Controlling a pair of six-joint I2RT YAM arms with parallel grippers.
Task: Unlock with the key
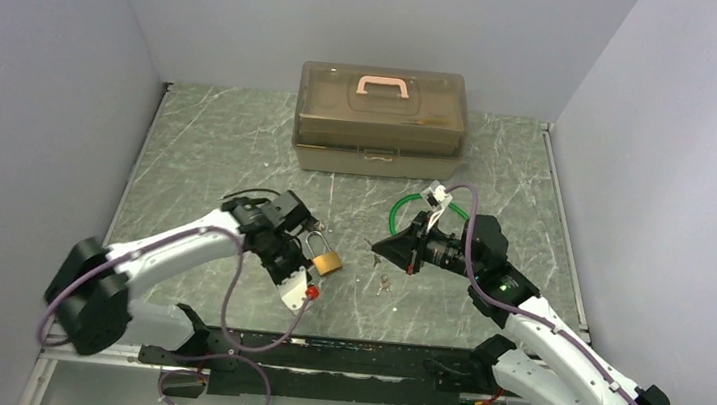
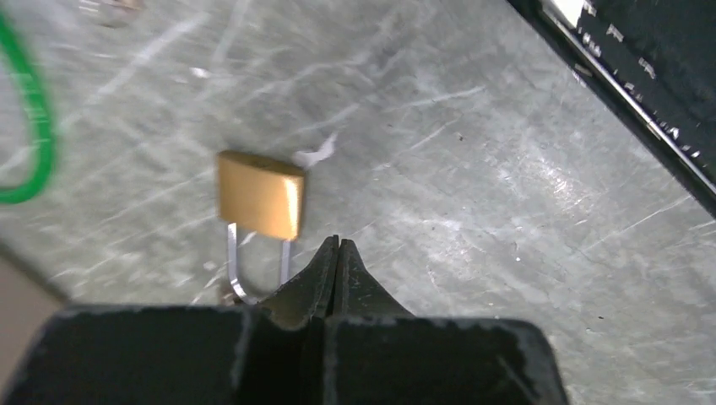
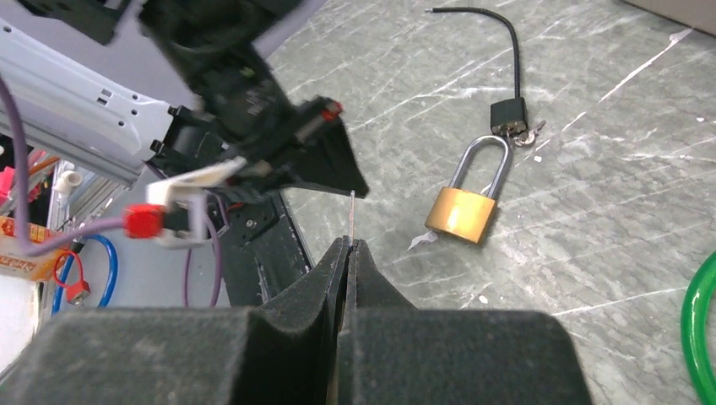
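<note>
A brass padlock [image 1: 327,262] with a steel shackle lies on the marbled table [image 1: 229,149]. In the left wrist view the padlock [image 2: 260,195] sits just left of my left gripper [image 2: 338,246], whose jaws are pressed together with nothing between them; the shackle [image 2: 236,274] passes beside the left finger, outside the grip. My left gripper [image 1: 300,257] is right beside the lock. My right gripper [image 3: 349,245] is shut on the key [image 3: 351,215], a thin blade poking out of the fingertips towards the left gripper. The padlock [image 3: 460,213] lies to its left. My right gripper [image 1: 380,250] hovers right of the lock.
A tan toolbox [image 1: 380,119] with a pink handle stands at the back. A green cable loop [image 1: 424,209] lies by the right arm. Loose keys [image 1: 384,286] lie between the grippers. A black cable with a small block [image 3: 508,114] touches the shackle's top.
</note>
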